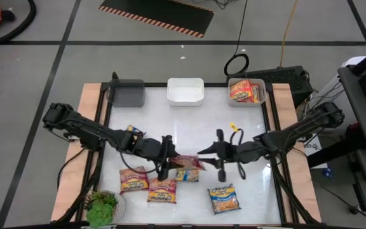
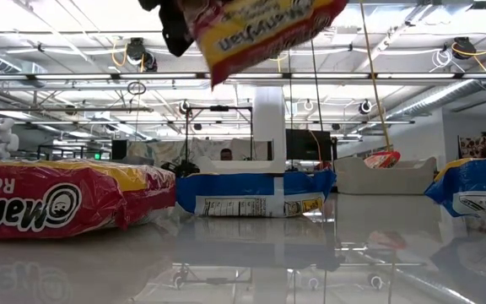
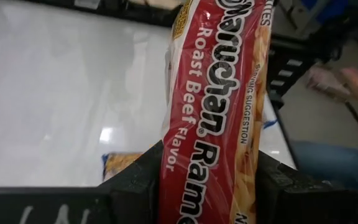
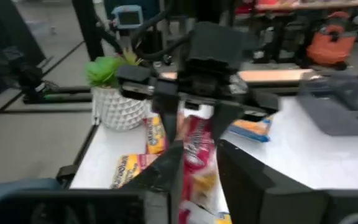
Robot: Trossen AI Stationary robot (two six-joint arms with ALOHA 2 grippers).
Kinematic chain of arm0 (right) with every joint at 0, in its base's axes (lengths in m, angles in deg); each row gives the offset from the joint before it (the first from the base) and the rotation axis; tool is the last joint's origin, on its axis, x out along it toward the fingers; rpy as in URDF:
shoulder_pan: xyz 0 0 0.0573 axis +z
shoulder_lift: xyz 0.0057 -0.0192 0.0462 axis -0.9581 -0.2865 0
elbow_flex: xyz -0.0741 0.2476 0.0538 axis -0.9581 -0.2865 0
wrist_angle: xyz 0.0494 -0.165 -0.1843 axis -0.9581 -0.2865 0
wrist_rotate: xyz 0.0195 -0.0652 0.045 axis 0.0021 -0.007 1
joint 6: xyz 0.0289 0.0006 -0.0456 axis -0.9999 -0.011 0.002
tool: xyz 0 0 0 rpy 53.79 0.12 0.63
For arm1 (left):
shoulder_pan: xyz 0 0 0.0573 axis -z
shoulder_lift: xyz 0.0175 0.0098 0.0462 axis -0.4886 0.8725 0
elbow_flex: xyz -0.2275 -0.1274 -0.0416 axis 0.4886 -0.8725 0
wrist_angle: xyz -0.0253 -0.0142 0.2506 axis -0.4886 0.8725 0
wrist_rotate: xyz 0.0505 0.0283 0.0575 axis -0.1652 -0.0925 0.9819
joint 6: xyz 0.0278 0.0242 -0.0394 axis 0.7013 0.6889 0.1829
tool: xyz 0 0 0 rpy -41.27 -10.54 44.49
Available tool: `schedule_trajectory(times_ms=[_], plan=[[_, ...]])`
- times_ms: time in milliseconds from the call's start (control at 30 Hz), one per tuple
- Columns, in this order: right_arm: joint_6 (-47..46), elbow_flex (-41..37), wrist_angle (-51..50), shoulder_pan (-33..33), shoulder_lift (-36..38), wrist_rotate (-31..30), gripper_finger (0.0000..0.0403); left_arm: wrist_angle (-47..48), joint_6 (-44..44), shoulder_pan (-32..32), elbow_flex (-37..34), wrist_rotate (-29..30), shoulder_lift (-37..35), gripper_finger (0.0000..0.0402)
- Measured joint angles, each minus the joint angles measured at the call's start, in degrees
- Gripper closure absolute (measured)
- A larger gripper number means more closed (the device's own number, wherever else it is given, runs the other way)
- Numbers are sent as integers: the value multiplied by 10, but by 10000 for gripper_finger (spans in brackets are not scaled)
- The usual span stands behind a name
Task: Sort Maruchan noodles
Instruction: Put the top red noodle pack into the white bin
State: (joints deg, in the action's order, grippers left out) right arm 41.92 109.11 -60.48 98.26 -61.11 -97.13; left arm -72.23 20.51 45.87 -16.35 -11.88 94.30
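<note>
A red Roast Beef Maruchan noodles packet (image 1: 187, 162) hangs in the air over the table's middle, with my left gripper (image 1: 170, 160) shut on it. My right gripper (image 1: 204, 153) faces it from the table's right and is open, its fingers (image 4: 166, 171) standing on either side of the packet's other end (image 4: 194, 165). On the table below lie two red packets (image 1: 134, 180) (image 1: 162, 189), two blue-and-yellow ones (image 1: 186, 175) (image 1: 224, 198) and one more partly hidden by my left arm. In the low view the held packet (image 2: 260, 29) shows at the top. My left gripper pinches the red packet between its two fingers (image 3: 135, 183) at the end nearest the table's left (image 3: 185, 186), one finger at each long side. The fingers come nearly level from the table's left. The packet juts out beyond them, lifted clear of the table. Whether my right gripper touches the packet, I cannot tell.
Along the far edge stand a grey bin (image 1: 127, 93), a white bin (image 1: 185, 91) and a clear bin (image 1: 261, 98) holding packets. A green plant in a white pot (image 1: 101, 207) sits at the near left corner. Bare tabletop lies between the bins and the arms.
</note>
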Motion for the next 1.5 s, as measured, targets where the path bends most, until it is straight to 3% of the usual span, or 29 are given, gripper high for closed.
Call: schedule_trajectory(times_ms=[167, 367, 567, 667, 967, 1133, 1300, 1500], plan=[[12, -49, -20, 27, 53, -72, 272, -39, -5, 8, 0, 33, 0, 250], [-2, -161, 13, 29, 142, -127, 243, -89, -1, 34, 0, 90, -13, 250], [36, -290, 252, 28, 182, -123, 222, -165, 73, 69, 0, 210, -30, 250], [49, -323, 349, 28, 168, -84, 212, -210, 124, 85, 1, 255, -30, 250], [40, -301, 381, 30, 83, -68, 195, -300, 204, 90, 1, 276, -30, 250], [91, -283, 436, 30, 36, -68, 195, -338, 225, 91, 0, 266, -16, 250], [148, -257, 493, 31, -9, -60, 195, -435, 227, 92, -25, 248, 4, 250], [181, -211, 497, 31, -49, -36, 195, -495, 225, 90, -58, 248, 16, 250]])
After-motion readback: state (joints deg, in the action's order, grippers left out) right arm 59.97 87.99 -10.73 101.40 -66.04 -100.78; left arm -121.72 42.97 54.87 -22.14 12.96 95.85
